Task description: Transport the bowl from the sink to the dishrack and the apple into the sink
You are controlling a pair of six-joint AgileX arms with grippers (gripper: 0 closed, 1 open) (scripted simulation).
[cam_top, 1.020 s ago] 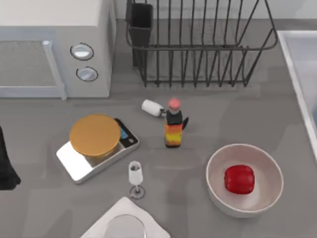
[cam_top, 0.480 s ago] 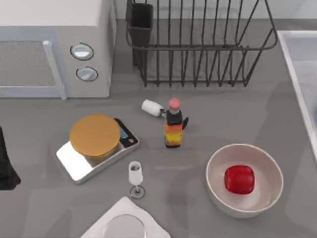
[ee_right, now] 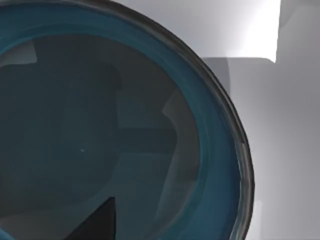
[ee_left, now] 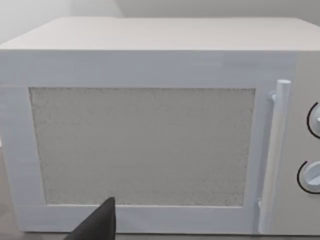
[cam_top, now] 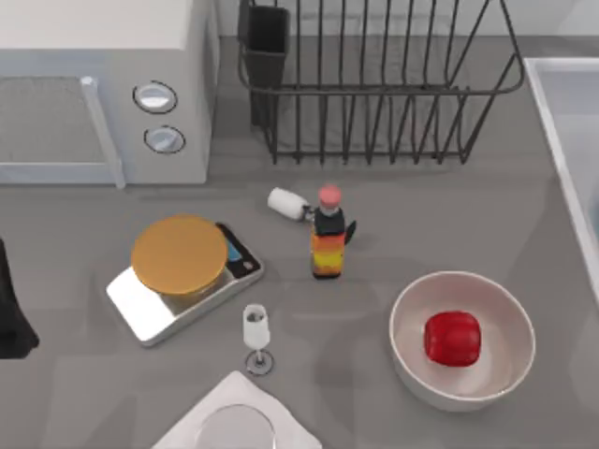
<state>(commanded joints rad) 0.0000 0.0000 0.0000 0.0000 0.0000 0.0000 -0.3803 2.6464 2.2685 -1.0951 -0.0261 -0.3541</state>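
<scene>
The apple (cam_top: 453, 338), small and glossy red, lies inside a large white bowl (cam_top: 399, 318) at the table's front right. The black wire dishrack (cam_top: 374, 94) stands at the back with its utensil cup (cam_top: 265, 42) at its left corner. The sink (cam_top: 554, 122) runs along the right edge. In the right wrist view the teal-blue bowl (ee_right: 210, 150) is very close, resting on the pale sink floor (ee_right: 280, 150). One dark fingertip (ee_right: 97, 225) of my right gripper hangs over the bowl's inside. My left arm (cam_top: 9, 313) is parked at the far left, facing the microwave.
A white microwave (cam_top: 103, 94) fills the back left. A kitchen scale with an orange disc (cam_top: 178, 257), a red-capped bottle (cam_top: 328, 243), a small wine glass (cam_top: 256, 332) and a small white cylinder (cam_top: 285, 202) stand mid-table. A white square object (cam_top: 234, 421) sits at the front edge.
Only faint shadows shift on the table near the white bowl. The apple and the other things on the table stay where they were.
</scene>
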